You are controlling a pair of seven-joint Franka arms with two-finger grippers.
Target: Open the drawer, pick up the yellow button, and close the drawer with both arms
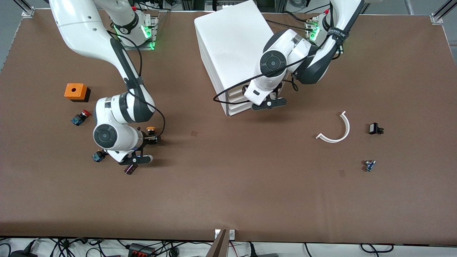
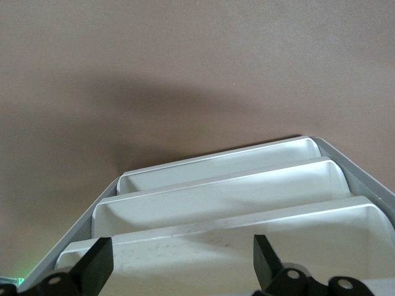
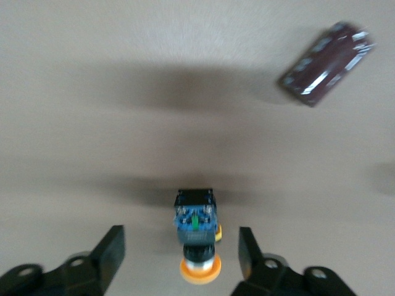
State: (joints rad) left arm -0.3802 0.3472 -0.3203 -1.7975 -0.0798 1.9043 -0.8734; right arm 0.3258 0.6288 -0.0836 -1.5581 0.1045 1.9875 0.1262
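Note:
The button [image 1: 151,129], orange-yellow cap on a black and blue body, lies on its side on the table toward the right arm's end. My right gripper [image 1: 151,138] is open and low over it. In the right wrist view the button [image 3: 196,237] lies between the fingers [image 3: 111,250], untouched. The white cabinet [image 1: 232,43] stands at the table's middle, its stacked drawers [image 1: 235,103] facing the front camera. My left gripper [image 1: 266,101] is open and empty at the cabinet's front. In the left wrist view it [image 2: 179,271] hangs over the stepped drawer fronts [image 2: 234,203], which look pushed in.
Near the right gripper lie a dark purple block [image 1: 130,169], a blue part [image 1: 98,156], a red-capped button [image 1: 81,117] and an orange box [image 1: 76,91]. Toward the left arm's end lie a white curved strip [image 1: 335,130], a black part [image 1: 375,129] and a small blue part [image 1: 369,165].

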